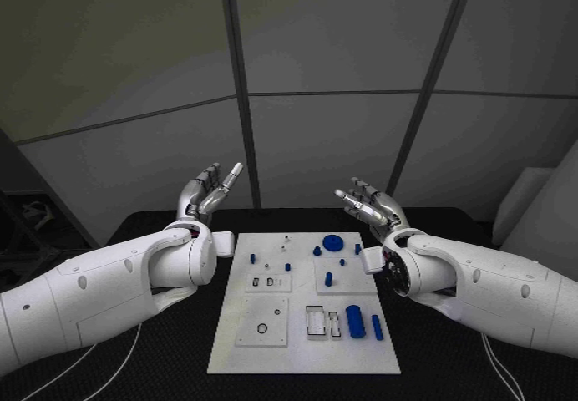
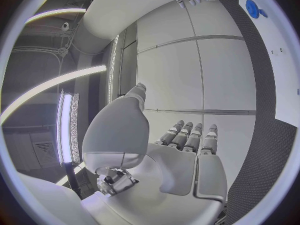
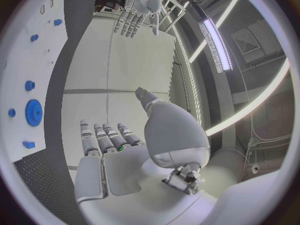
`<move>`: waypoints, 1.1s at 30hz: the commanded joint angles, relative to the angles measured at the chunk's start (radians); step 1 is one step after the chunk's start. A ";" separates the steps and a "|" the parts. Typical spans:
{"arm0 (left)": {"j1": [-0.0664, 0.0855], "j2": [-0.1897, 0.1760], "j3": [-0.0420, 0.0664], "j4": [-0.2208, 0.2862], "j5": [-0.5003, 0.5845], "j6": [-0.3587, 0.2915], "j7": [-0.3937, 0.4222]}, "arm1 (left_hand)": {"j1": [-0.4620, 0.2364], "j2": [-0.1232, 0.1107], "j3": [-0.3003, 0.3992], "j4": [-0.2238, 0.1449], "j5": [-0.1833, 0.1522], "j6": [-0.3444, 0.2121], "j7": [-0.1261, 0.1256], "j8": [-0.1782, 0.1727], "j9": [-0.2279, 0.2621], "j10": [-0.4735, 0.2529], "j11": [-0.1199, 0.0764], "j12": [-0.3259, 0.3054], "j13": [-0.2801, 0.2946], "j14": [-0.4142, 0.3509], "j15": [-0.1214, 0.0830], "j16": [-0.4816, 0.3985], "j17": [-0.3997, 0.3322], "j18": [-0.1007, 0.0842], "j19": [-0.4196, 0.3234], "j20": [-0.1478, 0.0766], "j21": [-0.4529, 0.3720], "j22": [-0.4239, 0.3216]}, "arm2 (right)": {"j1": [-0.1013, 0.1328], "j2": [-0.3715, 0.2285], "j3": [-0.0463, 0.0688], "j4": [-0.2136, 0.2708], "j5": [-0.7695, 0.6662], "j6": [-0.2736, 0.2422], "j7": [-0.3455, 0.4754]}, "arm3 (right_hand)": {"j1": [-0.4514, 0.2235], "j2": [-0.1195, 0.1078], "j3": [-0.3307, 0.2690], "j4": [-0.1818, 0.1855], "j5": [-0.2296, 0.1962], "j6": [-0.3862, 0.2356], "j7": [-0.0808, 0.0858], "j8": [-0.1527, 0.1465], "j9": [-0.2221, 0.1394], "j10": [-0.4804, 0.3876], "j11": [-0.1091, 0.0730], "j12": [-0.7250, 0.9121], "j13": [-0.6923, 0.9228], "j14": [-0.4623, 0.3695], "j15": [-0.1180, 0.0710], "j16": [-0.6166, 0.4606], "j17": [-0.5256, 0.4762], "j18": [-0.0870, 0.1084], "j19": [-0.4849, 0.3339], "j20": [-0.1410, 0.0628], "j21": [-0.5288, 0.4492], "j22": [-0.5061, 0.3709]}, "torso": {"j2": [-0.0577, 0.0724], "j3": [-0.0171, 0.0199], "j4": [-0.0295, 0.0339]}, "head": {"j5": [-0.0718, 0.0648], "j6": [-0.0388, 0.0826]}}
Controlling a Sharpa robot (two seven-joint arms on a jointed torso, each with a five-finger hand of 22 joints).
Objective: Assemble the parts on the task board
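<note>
The white task board point(image 1: 235, 351) lies in the middle of the black table. On it are several blue parts: a round gear point(image 1: 334, 243) near the far edge, a thick cylinder point(image 1: 356, 321) and a thin bar point(image 1: 377, 327) near the front right. My left hand point(image 1: 207, 194) is raised above the table's far left, open, fingers pointing up, palm empty. My right hand point(image 1: 368, 205) is raised at the far right, fingers spread, holding nothing. In the left wrist view my left hand point(image 2: 187, 145) is open. The right wrist view has my right hand point(image 3: 109, 145) open and the gear point(image 3: 33, 112) on the board.
The black table point(image 1: 458, 359) extends on both sides of the board. Grey wall panels stand behind it. Thin cables point(image 1: 109, 357) trail over the table at front left and front right. White inset plates point(image 1: 265, 321) with slots sit on the board's front half.
</note>
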 commanded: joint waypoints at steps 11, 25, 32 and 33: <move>0.002 -0.024 0.001 0.007 0.008 0.060 0.029 | 0.103 0.014 0.021 0.010 0.006 0.132 0.109 0.027 0.016 0.147 0.065 0.025 0.016 0.175 0.054 0.044 0.023 0.013 0.063 0.044 0.034 0.019 | 0.008 -0.010 0.014 -0.042 -0.530 0.091 -0.070 | 0.205 -0.037 0.098 -0.139 0.006 0.704 0.107 0.160 0.069 0.763 -0.032 0.150 0.042 0.748 -0.043 0.151 0.046 0.118 0.451 0.011 0.210 0.092 | 0.006 -0.0001 -0.0034 | 0.004 -0.010; 0.002 -0.084 0.001 0.074 -0.032 0.221 0.001 | 0.196 0.088 0.009 -0.093 -0.006 0.736 0.084 0.162 0.059 0.869 0.016 0.182 0.055 0.912 -0.027 0.235 0.113 0.041 0.793 -0.007 0.356 0.151 | 0.057 -0.001 0.015 -0.106 -0.956 0.178 -0.175 | 0.187 -0.112 0.198 -0.143 -0.012 0.854 0.064 0.138 0.052 0.960 -0.088 0.092 0.044 1.012 -0.120 0.175 0.075 0.123 0.614 -0.059 0.335 0.138 | 0.055 0.0034 -0.0031 | 0.001 0.008; 0.002 -0.126 0.001 0.147 -0.068 0.254 -0.010 | 0.235 0.090 0.004 -0.143 -0.011 0.784 0.068 0.137 0.043 0.935 -0.002 0.147 0.047 0.986 -0.048 0.212 0.138 0.040 0.852 -0.028 0.358 0.140 | 0.116 0.020 0.015 -0.133 -1.221 0.273 -0.303 | 0.193 -0.141 0.136 -0.139 -0.017 0.894 0.041 0.121 0.052 0.996 -0.118 0.063 0.047 1.225 -0.184 0.316 0.166 0.119 0.752 -0.134 0.520 0.239 | 0.095 0.0025 -0.0034 | -0.004 0.023; 0.002 -0.130 0.001 0.157 -0.070 0.257 -0.012 | 0.238 0.089 0.004 -0.146 -0.012 0.786 0.068 0.135 0.042 0.938 -0.002 0.144 0.046 0.990 -0.049 0.211 0.140 0.040 0.855 -0.029 0.358 0.139 | 0.121 0.022 0.015 -0.134 -1.251 0.285 -0.320 | 0.193 -0.144 0.128 -0.138 -0.019 0.896 0.038 0.117 0.051 0.998 -0.122 0.060 0.047 1.251 -0.191 0.348 0.185 0.120 0.765 -0.141 0.547 0.255 | 0.100 0.0020 -0.0028 | -0.006 0.025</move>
